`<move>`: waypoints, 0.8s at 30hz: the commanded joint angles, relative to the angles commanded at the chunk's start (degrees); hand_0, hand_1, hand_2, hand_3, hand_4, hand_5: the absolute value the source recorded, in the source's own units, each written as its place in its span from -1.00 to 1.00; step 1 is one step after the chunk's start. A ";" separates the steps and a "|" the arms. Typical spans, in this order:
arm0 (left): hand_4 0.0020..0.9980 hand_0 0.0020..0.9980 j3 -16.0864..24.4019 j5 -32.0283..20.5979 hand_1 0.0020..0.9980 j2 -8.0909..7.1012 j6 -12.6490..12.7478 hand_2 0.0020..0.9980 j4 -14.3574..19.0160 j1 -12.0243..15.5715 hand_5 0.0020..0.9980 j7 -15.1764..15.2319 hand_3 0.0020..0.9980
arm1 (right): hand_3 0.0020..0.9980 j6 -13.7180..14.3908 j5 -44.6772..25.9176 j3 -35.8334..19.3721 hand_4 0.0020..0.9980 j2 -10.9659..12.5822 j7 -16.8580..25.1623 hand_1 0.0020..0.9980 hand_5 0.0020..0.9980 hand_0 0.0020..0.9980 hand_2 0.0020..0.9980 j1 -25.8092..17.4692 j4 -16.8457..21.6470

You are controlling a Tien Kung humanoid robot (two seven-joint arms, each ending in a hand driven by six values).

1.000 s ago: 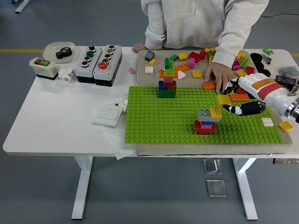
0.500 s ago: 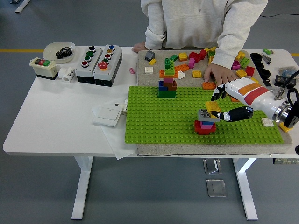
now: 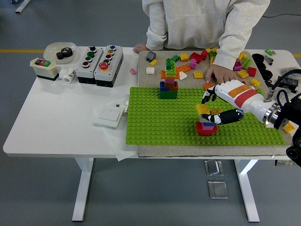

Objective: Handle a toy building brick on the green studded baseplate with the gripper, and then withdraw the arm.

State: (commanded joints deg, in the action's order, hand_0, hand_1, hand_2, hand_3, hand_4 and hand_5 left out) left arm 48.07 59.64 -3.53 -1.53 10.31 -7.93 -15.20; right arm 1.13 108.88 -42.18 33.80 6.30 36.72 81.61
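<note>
Right hand (image 3: 217,104), fingers closed around a yellow brick (image 3: 203,108), above the small red brick stack (image 3: 206,127) on the green baseplate (image 3: 155,117). A white bowl (image 3: 52,48) at the table's far left holds a black gear (image 3: 63,53). A person's hand (image 3: 221,73) rests among loose bricks.
</note>
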 joint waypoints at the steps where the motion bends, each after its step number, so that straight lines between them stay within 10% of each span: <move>1: 0.17 0.58 -0.03 -0.04 0.43 0.00 0.00 0.28 0.00 -0.01 0.23 0.01 0.12 | 0.06 0.01 0.01 0.09 0.40 -0.04 0.04 0.09 -0.41 0.01 0.18 0.07 -0.11; 24: 0.17 0.57 -0.18 -0.20 0.42 0.01 0.10 0.28 0.00 -0.04 0.22 -0.12 0.12 | 0.07 0.81 3.50 2.60 0.43 -1.05 1.82 0.11 -0.37 0.02 0.20 2.27 -4.32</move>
State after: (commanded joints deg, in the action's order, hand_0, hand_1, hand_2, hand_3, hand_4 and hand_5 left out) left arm 47.89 59.44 -3.52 -1.43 10.31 -7.98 -15.32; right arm 1.93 112.37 -39.58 32.76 8.12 39.00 77.29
